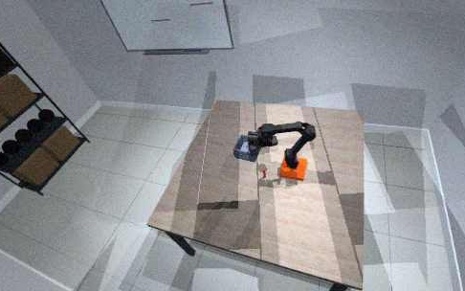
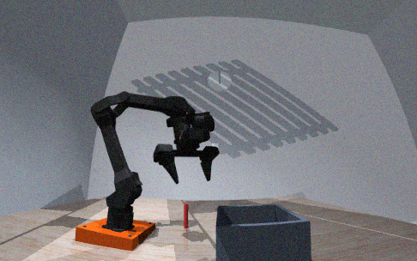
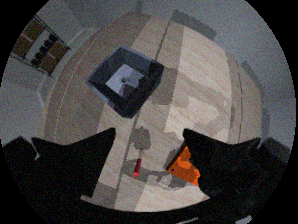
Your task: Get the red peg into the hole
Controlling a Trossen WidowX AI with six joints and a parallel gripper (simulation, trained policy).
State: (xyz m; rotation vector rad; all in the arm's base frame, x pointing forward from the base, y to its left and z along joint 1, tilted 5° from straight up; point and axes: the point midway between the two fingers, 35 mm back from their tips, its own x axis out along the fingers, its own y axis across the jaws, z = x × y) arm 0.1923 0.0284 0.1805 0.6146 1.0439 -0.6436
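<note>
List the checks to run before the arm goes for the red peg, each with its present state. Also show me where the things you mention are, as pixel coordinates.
1. Fingers [image 2: 193, 182] open with nothing between them: ok.
2. Red peg [image 1: 264, 173] [image 2: 185, 215] [image 3: 137, 167] upright on the table: ok.
3. Fingertips down around the peg: not ok, they are above it.
4. Open box [image 1: 245, 156] [image 2: 263, 241] [image 3: 106, 99] free of the peg: ok.
5. Peg matched to the hole's width: cannot tell.

Wood-grained table [image 1: 304, 230] [image 2: 196, 249] [image 3: 200, 70], matt box [image 1: 247, 152] [image 2: 263, 242] [image 3: 106, 95]
</note>
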